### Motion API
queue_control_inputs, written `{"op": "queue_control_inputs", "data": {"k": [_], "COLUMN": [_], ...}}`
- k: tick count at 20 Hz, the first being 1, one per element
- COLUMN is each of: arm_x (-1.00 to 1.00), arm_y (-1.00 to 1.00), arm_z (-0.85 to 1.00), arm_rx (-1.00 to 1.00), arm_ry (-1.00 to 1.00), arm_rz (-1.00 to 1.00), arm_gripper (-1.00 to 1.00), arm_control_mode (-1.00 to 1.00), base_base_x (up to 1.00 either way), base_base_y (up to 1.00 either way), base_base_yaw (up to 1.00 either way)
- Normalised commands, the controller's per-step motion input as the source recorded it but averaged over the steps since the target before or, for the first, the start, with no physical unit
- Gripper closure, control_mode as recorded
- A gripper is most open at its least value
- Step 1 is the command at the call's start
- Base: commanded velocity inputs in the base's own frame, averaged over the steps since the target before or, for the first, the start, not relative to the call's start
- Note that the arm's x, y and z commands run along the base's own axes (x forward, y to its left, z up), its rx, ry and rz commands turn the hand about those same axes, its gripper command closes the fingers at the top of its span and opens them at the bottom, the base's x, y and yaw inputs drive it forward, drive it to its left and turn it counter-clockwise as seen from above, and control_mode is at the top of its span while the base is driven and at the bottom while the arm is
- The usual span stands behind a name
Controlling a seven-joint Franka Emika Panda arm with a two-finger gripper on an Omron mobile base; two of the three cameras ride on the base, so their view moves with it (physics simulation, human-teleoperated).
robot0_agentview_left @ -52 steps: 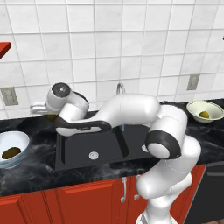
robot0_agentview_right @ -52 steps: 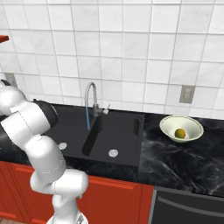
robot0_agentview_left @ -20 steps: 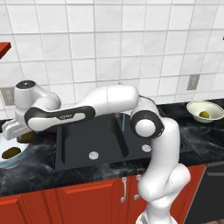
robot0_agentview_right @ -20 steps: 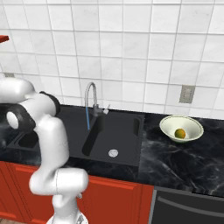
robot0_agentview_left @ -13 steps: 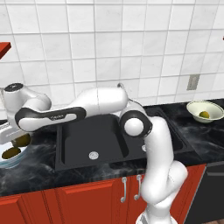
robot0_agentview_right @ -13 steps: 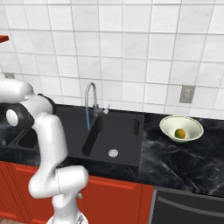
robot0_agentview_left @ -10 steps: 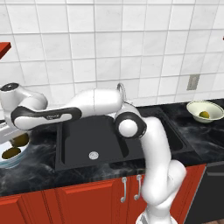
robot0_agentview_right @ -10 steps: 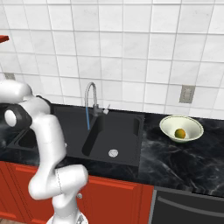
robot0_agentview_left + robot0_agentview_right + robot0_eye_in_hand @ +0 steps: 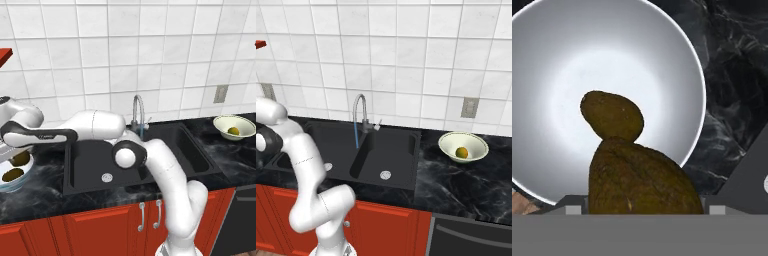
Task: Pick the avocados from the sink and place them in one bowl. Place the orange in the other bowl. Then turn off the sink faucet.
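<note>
The gripper (image 9: 639, 212) poised over the pale blue-white bowl (image 9: 677, 60), clenched on one avocado (image 9: 643, 181) (fingertips barely visible either side of it), a second avocado (image 9: 612, 115) lying in the bowl just beyond, the orange (image 9: 233, 131) in the cream bowl (image 9: 220, 121) well apart, across the sink (image 9: 90, 160).

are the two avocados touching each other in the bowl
Cannot tell. In the hand view the near avocado overlaps the far avocado, hiding any gap; the left base view is too small.

One avocado (image 9: 612, 116) already occupies the pale bowl's (image 9: 557, 55) middle.
</note>
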Motion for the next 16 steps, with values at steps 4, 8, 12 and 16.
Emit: {"op": "queue_control_inputs", "data": {"k": [4, 8, 12, 16], "arm_x": [0.03, 0.0, 0.02, 0.12], "arm_y": [0.27, 0.25, 0.08, 0.06], "arm_z": [-0.46, -0.32, -0.04, 0.01], "arm_rx": [0.0, 0.0, 0.0, 0.0], "arm_ry": [-0.05, -0.05, 0.01, 0.02], "arm_rz": [0.1, 0.12, 0.1, 0.11], "arm_gripper": [1.0, 1.0, 1.0, -1.0], "arm_control_mode": [-1.0, -1.0, -1.0, -1.0], "base_base_x": [0.0, 0.0, 0.0, 0.0], "base_base_y": [0.0, 0.0, 0.0, 0.0], "base_base_yaw": [0.0, 0.0, 0.0, 0.0]}}
